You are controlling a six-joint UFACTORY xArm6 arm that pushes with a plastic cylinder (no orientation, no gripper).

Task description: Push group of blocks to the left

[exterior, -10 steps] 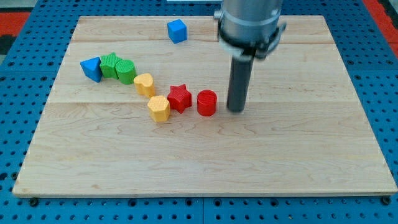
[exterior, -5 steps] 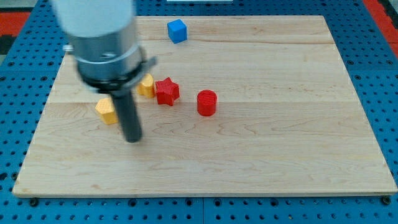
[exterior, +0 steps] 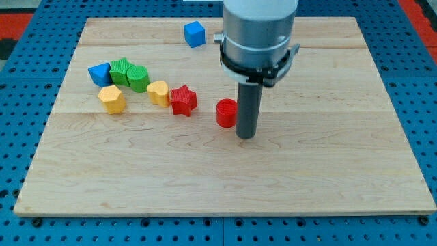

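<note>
Rod beside the red cylinder (exterior: 226, 113), group already sitting toward the desk's (exterior: 328, 178) left.

From the one camera view, my tip (exterior: 245, 135), a plain rod tool with nothing to open or close, stands just right of it. Blue block (exterior: 100, 74), green star (exterior: 121, 70), green cylinder (exterior: 138, 78), yellow hexagon (exterior: 110, 99), yellow heart (exterior: 158, 91) and red star (exterior: 182, 100) cluster left; the cylinder lags. A blue cube (exterior: 194, 33) sits apart up top.

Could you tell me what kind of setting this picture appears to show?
Probably a robotics lab bench: a wooden board lies on a blue perforated base, small coloured blocks such as the red cylinder sit on it, and my tip rests just right of that cylinder.
</note>
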